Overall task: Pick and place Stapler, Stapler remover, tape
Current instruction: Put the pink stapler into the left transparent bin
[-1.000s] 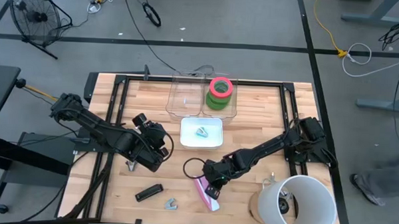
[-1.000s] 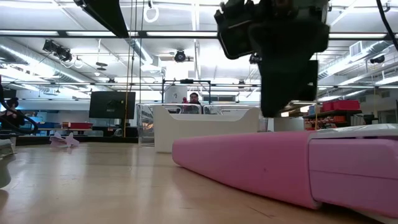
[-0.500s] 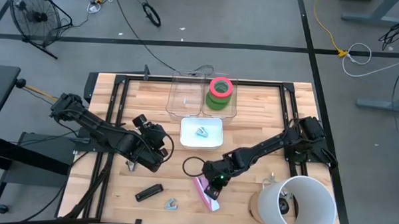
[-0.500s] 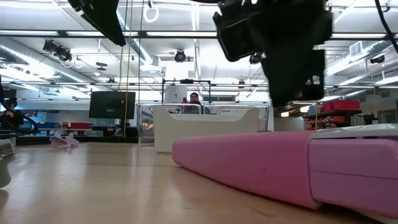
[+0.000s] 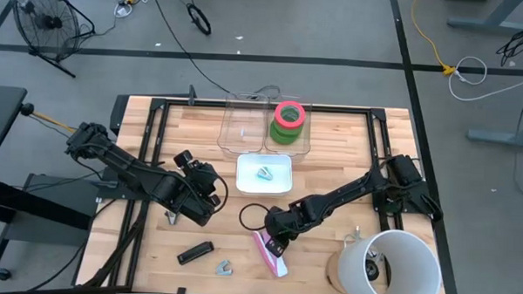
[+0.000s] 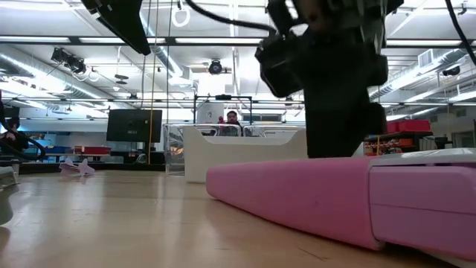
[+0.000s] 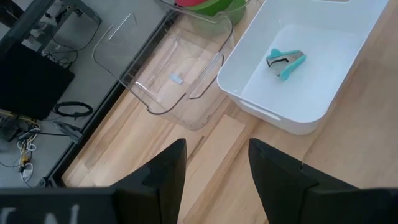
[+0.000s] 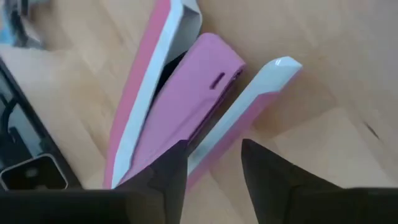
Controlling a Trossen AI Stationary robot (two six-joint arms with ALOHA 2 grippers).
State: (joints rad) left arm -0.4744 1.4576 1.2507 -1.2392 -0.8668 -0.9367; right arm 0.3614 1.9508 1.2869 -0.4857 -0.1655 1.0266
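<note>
Pink stapler (image 5: 271, 255) lies on the wooden table (image 5: 144, 256); above it we see the right gripper (image 5: 275, 246), fingers apart, holding nothing.

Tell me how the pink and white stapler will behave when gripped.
The pink and white stapler lies splayed open, so its hinged parts will probably swing when lifted. Its glossy plastic shell looks slippery. Long and flat on the wooden table, it seems unlikely to roll.

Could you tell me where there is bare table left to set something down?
Bare wood lies right of the white tray and behind the bucket, and along the front left corner. It is crowded at the front middle, around the pink stapler and black stapler.
</note>
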